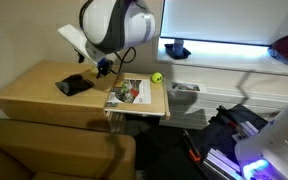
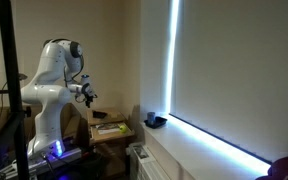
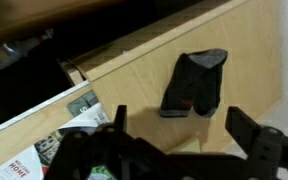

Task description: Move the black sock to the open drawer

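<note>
The black sock (image 1: 74,85) lies flat on the light wooden cabinet top (image 1: 34,90); in the wrist view the sock (image 3: 194,83) is folded, with a small red mark. My gripper (image 3: 179,125) hangs open and empty above the wood just short of the sock, its fingers spread wide. In an exterior view the gripper (image 1: 104,66) sits above and to the right of the sock. The open drawer (image 1: 136,100) sticks out from the cabinet's right side and holds magazines (image 1: 127,92). In the wrist view the drawer (image 3: 54,130) shows at lower left.
A green ball (image 1: 156,77) rests at the drawer's far corner. A brown couch (image 1: 54,150) stands in front of the cabinet. A dark object (image 1: 177,48) sits on the window sill. In an exterior view the arm (image 2: 54,75) stands by a dark pole (image 2: 6,80).
</note>
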`<state>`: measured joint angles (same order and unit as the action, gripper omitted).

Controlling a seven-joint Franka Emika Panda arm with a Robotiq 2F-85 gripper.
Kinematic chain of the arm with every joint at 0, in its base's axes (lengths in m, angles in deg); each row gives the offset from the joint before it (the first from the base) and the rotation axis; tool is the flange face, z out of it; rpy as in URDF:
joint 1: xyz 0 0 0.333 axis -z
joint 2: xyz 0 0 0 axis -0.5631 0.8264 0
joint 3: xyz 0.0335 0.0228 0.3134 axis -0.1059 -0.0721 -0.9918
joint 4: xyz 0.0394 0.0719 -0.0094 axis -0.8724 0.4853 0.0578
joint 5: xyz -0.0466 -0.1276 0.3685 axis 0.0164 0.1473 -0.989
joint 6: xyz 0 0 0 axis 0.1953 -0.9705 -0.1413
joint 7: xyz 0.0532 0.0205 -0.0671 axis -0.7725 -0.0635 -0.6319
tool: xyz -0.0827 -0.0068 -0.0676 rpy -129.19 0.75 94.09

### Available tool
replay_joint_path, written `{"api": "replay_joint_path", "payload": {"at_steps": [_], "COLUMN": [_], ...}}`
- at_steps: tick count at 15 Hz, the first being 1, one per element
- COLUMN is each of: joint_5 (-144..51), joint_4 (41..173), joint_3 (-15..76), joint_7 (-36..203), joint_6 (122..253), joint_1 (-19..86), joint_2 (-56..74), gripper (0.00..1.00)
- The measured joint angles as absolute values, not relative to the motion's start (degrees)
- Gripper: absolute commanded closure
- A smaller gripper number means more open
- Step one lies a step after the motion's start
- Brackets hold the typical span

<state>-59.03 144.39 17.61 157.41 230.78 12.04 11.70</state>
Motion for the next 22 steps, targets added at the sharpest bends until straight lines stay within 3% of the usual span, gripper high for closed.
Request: {"api": "replay_joint_path", "payload": {"at_steps": [4, 10, 18, 22], "joint_5": [-58.06, -60.0, -66.46, -62.92], "joint_4": [137.52, 143.2, 167.86, 169.93], "joint_3": [22.29, 24.8, 7.61, 5.54], "joint_7": [160.5, 162.02, 161.39, 168.07], "joint_6": [230.9, 228.94, 252.88, 251.45], "joint_1": [8.04, 6.59, 22.09, 23.02], "joint_2": [17.87, 17.01, 4.99, -5.73], "gripper": [0.0, 0.0, 0.0, 0.0]}}
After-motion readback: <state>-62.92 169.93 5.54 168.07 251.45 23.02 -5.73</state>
